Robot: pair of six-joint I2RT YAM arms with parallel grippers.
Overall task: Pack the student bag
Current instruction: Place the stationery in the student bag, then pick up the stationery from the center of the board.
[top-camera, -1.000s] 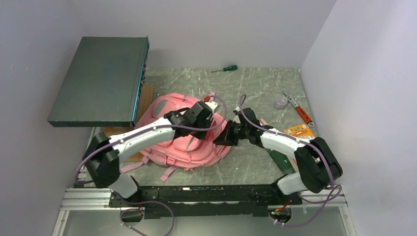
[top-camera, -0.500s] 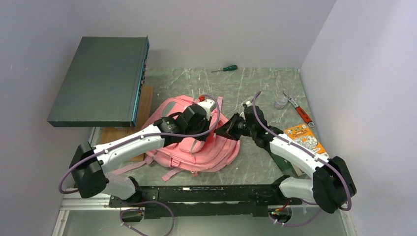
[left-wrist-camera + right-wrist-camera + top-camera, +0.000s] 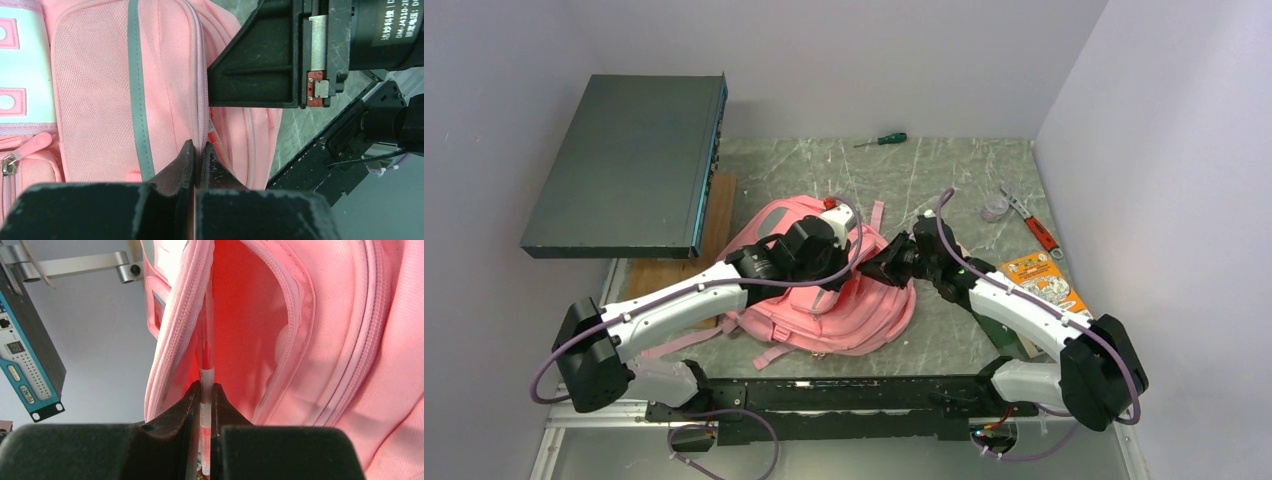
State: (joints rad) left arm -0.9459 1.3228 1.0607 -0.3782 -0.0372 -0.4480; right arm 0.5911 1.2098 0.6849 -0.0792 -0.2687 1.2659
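Bag: I found the large soft pink fabric student bag (image 3: pixel 869 312) lying mid-way across the grey-green marbled tabletop (image 3: pixel 944 180), toward its near edge.
Left gripper (image 3: pixel 196 156): only its wrist view showed me the jaws pressed together on a piped seam of the bag.
Right gripper (image 3: pixel 206 396): only its own wrist view showed me the jaws pinching a slim red-and-white stick (image 3: pixel 206 374) that pointed into the bag's open mouth.
Hidden: the stick's far end was lost inside, and overhead the arms covered both grips.

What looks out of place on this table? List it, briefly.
The dark equipment box at the far left seems to hang past the table edge, above a wooden board. A screwdriver lies loose beyond the student bag, and a wrench off to its right. Nothing looks spilled or damaged.
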